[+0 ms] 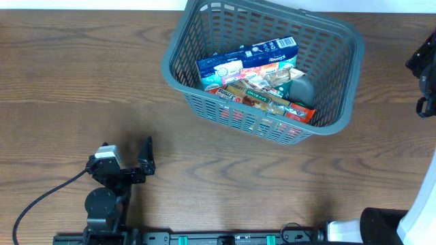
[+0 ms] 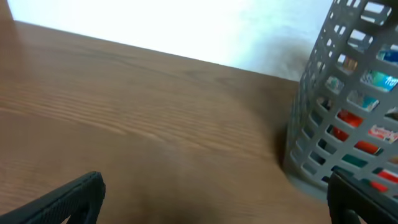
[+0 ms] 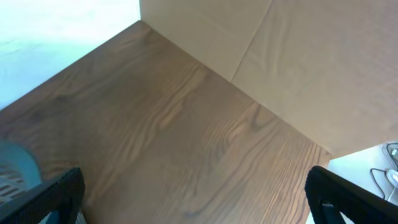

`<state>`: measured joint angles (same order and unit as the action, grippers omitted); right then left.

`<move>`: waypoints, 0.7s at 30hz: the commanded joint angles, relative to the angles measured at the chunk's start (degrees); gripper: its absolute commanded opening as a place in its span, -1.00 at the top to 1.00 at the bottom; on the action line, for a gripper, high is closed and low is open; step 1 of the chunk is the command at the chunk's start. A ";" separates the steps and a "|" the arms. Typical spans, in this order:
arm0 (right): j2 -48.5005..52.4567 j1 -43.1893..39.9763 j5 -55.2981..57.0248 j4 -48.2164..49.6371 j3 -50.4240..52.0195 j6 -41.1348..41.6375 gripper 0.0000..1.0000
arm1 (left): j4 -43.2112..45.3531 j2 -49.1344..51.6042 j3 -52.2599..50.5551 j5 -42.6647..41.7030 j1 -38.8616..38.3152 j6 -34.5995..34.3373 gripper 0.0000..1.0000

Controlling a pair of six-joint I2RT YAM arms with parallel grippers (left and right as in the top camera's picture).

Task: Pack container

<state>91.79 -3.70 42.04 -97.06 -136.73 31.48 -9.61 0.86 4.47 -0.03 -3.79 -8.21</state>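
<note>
The container (image 1: pixel 184 41) is a dark grey slotted basket at the table's far middle. It holds several packets: a blue and white box (image 1: pixel 246 56) and red and brown snack packets (image 1: pixel 269 99). Its lattice wall also shows in the left wrist view (image 2: pixel 323 99), with packets behind the slots. My left gripper (image 1: pixel 139 160) sits low at the front left, open and empty, its fingertips (image 2: pixel 214 199) apart over bare wood. My right gripper (image 1: pixel 424 71) is at the far right edge, open and empty, fingers (image 3: pixel 196 196) spread above the table.
A black cable (image 1: pixel 41 197) trails from the left gripper's wrist camera at the front left. In the right wrist view a beige wall panel (image 3: pixel 298 56) meets the table's corner, and a white surface with cables (image 3: pixel 379 162) lies beyond the edge.
</note>
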 commanded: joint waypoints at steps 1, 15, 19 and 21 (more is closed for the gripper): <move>0.09 -0.39 0.94 -0.09 0.02 1.07 -0.99 | -0.44 0.31 -1.57 -0.22 0.13 5.84 -0.97; 0.09 -0.39 0.94 -0.09 0.02 1.07 -0.99 | -0.46 2.34 -1.57 -0.24 0.13 13.94 -0.97; 0.09 -0.39 0.94 -0.09 0.02 1.07 -0.98 | -0.46 2.34 -1.57 -0.24 0.13 13.94 -0.97; 0.09 -0.39 0.94 -0.09 0.02 1.07 -0.98 | -0.46 2.34 -1.57 -0.24 0.13 13.94 -0.97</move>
<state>91.79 -3.70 42.04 -97.06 -136.73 31.48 -9.61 3.01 4.47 -0.03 -3.79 4.78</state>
